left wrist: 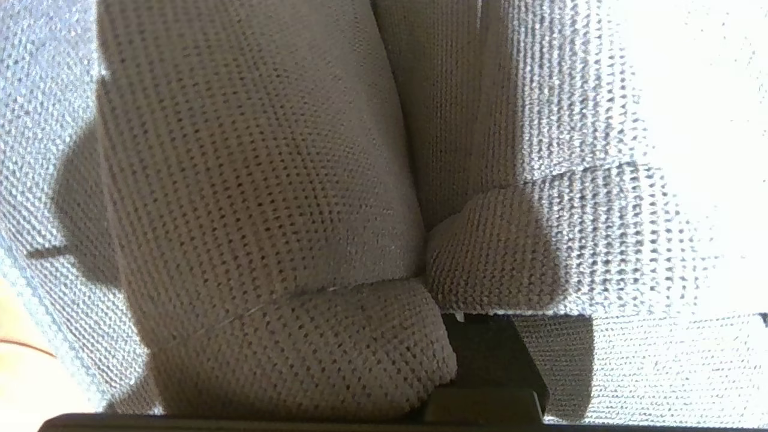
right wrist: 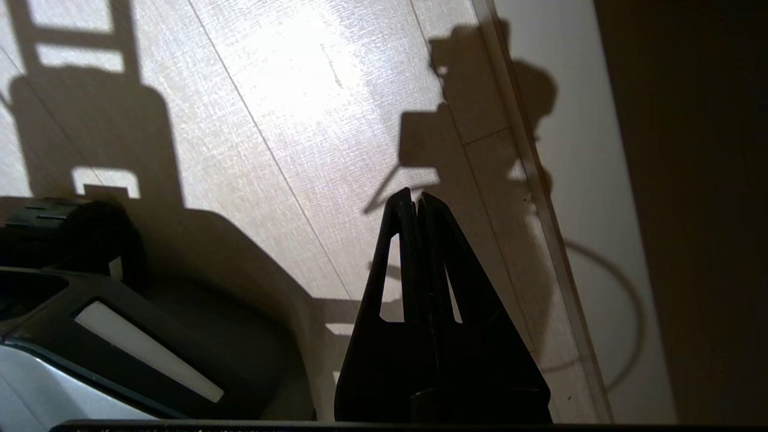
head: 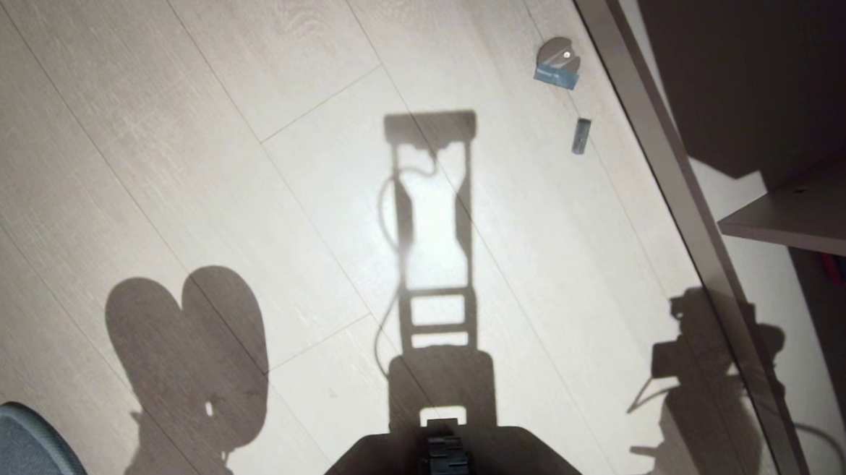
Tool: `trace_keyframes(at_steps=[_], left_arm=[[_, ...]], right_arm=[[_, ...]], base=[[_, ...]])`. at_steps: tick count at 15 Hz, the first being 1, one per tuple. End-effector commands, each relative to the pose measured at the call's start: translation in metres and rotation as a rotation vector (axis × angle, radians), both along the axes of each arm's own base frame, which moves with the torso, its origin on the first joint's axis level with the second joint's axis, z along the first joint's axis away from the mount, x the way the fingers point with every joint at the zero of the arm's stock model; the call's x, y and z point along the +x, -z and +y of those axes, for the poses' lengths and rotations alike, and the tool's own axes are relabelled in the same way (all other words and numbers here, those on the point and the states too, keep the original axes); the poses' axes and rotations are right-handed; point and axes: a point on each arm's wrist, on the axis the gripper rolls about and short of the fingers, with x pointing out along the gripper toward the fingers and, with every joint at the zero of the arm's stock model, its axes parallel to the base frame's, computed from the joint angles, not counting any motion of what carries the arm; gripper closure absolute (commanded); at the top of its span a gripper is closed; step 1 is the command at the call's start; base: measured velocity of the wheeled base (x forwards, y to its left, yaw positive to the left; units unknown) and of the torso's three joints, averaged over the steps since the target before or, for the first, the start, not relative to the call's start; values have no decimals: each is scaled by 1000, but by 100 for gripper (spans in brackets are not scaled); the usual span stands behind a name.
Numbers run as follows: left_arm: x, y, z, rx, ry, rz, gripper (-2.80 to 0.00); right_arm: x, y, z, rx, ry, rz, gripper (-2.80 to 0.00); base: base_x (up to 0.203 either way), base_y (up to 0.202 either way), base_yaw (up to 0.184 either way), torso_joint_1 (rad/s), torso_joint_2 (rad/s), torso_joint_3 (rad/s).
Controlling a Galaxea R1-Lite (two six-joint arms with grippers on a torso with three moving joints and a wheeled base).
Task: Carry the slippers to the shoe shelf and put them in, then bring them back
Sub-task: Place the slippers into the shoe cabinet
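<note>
Left hand (left wrist: 474,366) clenched on the slippers (left wrist: 270,228), both pressed together and hanging right up against it, toe visible low at the side (head: 26,468). Right hand (right wrist: 414,207) clamped shut on nothing, parked over bare floor (head: 242,95). Looks like mid-carry. Next probably: drive on, find the shoe shelf, maybe that dark unit (head: 798,218) beyond the right hand.

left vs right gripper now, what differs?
Load: the left gripper is shut on the grey knit slippers; the right gripper is shut on nothing.
Visibility: the left gripper is mostly hidden behind the fabric; the right gripper shows bare, tips together.
Surroundings: the left gripper faces only slippers; the right gripper hangs over the pale wood floor.
Shared: both are shut.
</note>
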Motion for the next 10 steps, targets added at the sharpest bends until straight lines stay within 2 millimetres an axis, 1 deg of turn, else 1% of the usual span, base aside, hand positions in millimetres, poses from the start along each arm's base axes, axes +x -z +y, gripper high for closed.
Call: trace_keyframes(at_steps=[1, 4, 6, 8, 10], left_arm=[[0, 1, 0, 32, 6, 6, 0], [1, 0, 0, 51, 10, -15, 0], [1, 0, 0, 30, 9, -13, 0], [1, 0, 0, -10, 9, -12, 0], [1, 0, 0, -7, 9, -12, 0]], right_arm=[[0, 0, 0, -3, 0, 0, 0], [0, 0, 0, -3, 0, -1, 0], [0, 0, 0, -3, 0, 0, 0], [0, 0, 0, -4, 0, 0, 0], [0, 0, 0, -4, 0, 0, 0]], base=[[0, 0, 0, 0, 0, 0], [0, 0, 0, 0, 0, 0], [0, 0, 0, 0, 0, 20], [0, 0, 0, 7, 3, 150], [0, 0, 0, 3, 1, 196]])
